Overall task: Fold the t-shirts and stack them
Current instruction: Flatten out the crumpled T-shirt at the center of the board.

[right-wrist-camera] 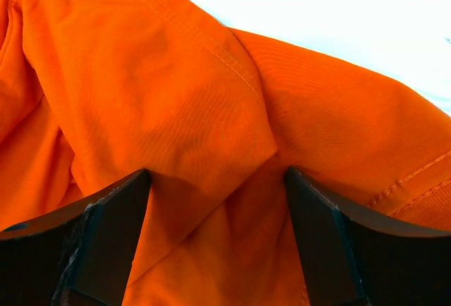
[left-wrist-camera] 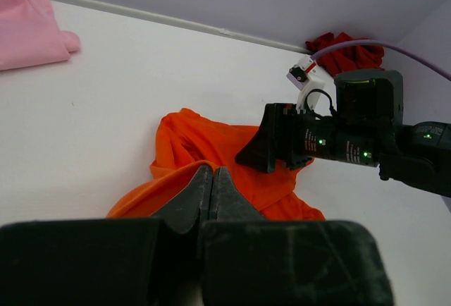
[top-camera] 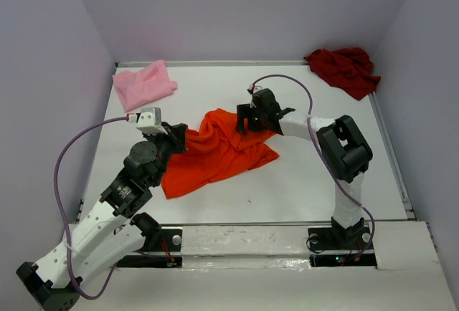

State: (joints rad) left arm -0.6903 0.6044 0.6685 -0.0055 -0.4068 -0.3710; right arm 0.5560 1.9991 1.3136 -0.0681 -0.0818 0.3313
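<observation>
I see my left gripper pinched shut on the orange t-shirt — right gripper spread wide over it.

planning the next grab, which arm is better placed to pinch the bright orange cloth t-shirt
Right: the right gripper is open astride a fold of the bright orange cloth t-shirt; the left gripper is shut at its edge.

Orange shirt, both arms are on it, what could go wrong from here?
The left gripper is shut on just a small pinch of the orange shirt, so a pull might slip it free. The right gripper is open astride a bunched fold; closing there could grab several layers and keep it crumpled. The grippers are near each other and might bump.
</observation>
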